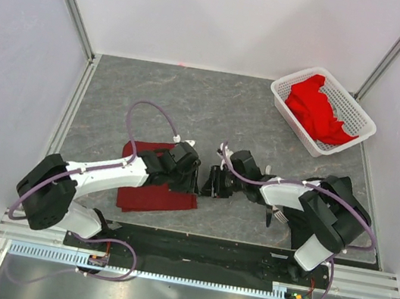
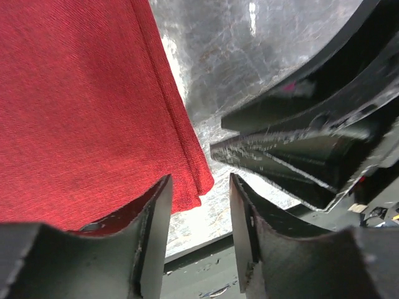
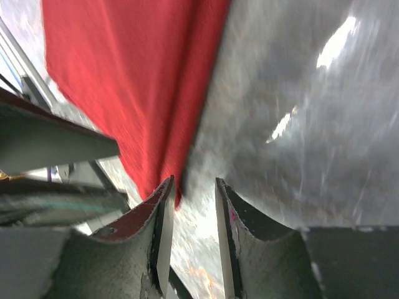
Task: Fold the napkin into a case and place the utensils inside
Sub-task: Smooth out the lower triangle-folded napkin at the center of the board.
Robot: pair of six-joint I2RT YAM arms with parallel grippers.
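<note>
The dark maroon napkin [image 1: 155, 194] lies folded flat on the grey table, partly under my left arm. It also shows in the left wrist view [image 2: 81, 106] and in the right wrist view [image 3: 137, 81]. My left gripper [image 1: 193, 178] is open and empty at the napkin's right edge [image 2: 199, 208]. My right gripper [image 1: 211, 182] faces it from the right, open and empty, with the napkin's corner just beside its left finger [image 3: 192, 205]. The ends of the utensils [image 1: 277, 218], fork tines among them, show on either side of my right arm; the rest is hidden.
A white lattice basket [image 1: 359, 118] with bright red cloths [image 1: 316, 107] stands at the back right corner. White walls close in the table on three sides. The two grippers' tips are very close to each other at the table's middle.
</note>
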